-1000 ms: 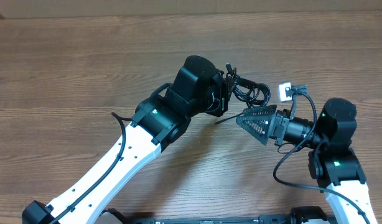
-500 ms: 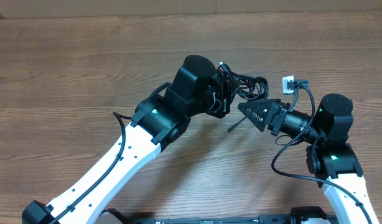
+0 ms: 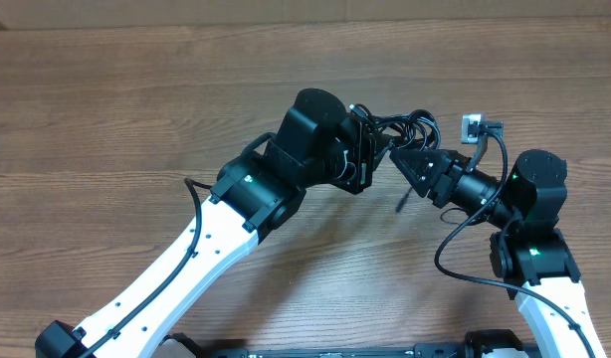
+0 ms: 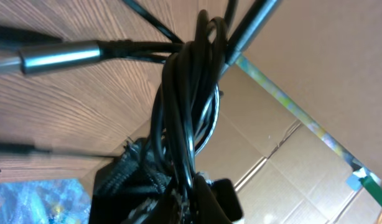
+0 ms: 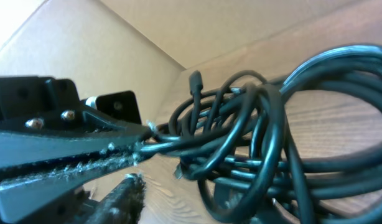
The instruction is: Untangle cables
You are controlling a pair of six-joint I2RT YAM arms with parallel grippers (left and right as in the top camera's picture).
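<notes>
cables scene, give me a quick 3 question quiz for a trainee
1. True or false: the cables lie spread out, free of both grippers.
2. Short answer: in the right wrist view, what sits at the tips of the right gripper, the whole coil or a thin strand?
3. Which gripper is clamped on the thick gathered part of the cables? A) left gripper B) right gripper C) neither

Key: 1 false; 2 the whole coil; 3 C
</notes>
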